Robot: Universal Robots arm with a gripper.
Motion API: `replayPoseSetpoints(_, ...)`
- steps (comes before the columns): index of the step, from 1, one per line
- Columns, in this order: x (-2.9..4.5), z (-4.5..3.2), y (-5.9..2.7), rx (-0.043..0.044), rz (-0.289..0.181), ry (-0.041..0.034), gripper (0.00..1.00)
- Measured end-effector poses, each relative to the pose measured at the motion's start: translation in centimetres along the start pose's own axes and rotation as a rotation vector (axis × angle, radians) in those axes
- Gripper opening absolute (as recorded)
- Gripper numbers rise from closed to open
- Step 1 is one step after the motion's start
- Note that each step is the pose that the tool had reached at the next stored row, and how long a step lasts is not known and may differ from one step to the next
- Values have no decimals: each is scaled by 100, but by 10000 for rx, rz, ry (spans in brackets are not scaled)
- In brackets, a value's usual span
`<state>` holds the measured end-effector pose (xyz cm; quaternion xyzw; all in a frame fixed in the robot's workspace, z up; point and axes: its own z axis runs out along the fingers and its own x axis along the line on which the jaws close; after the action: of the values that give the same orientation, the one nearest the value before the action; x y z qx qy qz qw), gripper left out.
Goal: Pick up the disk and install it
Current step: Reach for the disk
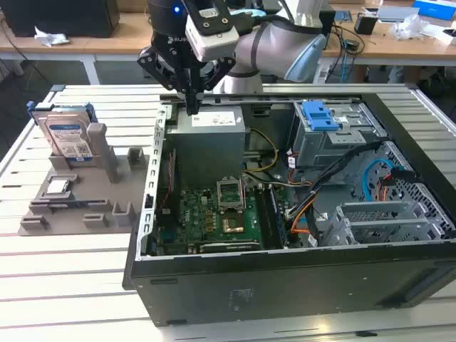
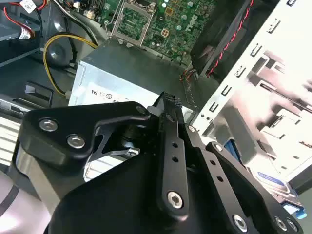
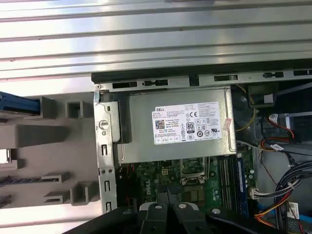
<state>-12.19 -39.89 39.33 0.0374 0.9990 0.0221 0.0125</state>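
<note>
While the gripper point(image 1: 192, 107) hangs over the case's rim by the silver power supply point(image 1: 206, 132), its fingers are pressed together with nothing between them; the second wrist view shows the fingertips point(image 2: 168, 101) closed too. The open computer case point(image 1: 285, 285) sits on a slatted table point(image 1: 71, 285), with a green motherboard point(image 1: 214, 214), loose cables point(image 1: 306, 206) and a blue bracket point(image 1: 319, 114) in the drive cage. The case wall and the grey holder's posts point(image 1: 107, 153) stand between the gripper and the disk.

The disk point(image 1: 68, 135) stands on edge in a grey holder point(image 1: 71, 210) at the exterior view's left, well apart from the gripper: silver body, white label with a blue band, blue frame at the sides. A small square chip point(image 1: 57, 187) lies just in front of it. The disk's lower part is hidden in the slot. The first wrist view cuts off a blue edge point(image 3: 19, 105); cannot tell whether it is the disk's frame.
</note>
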Motion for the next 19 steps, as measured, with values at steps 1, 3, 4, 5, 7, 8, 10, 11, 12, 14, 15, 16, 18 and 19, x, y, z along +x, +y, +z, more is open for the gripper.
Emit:
replayPoseSetpoints(1,12,0,0,-1,3,0,11)
replayPoseSetpoints(3,53,-1,-4,-1,1,0,11)
replayPoseSetpoints(4,74,-2,-5,-1,1,-1,11)
replayPoseSetpoints(5,95,-2,-7,0,1,0,11)
replayPoseSetpoints(7,140,-3,-10,-1,0,0,11)
replayPoseSetpoints(8,159,-4,-12,-1,0,0,11)
replayPoseSetpoints(10,180,-4,-13,-1,1,-1,11)
replayPoseSetpoints(11,208,-5,-15,-1,1,-1,11)
replayPoseSetpoints(12,235,-6,-17,-1,1,0,11)
replayPoseSetpoints(14,257,-7,-19,0,1,0,11)
replayPoseSetpoints(15,296,-8,-22,-1,0,0,11)
replayPoseSetpoints(16,311,-8,-23,0,1,0,11)
replayPoseSetpoints(18,339,-9,-25,0,1,0,11)
replayPoseSetpoints(19,363,-10,-27,0,1,0,11)
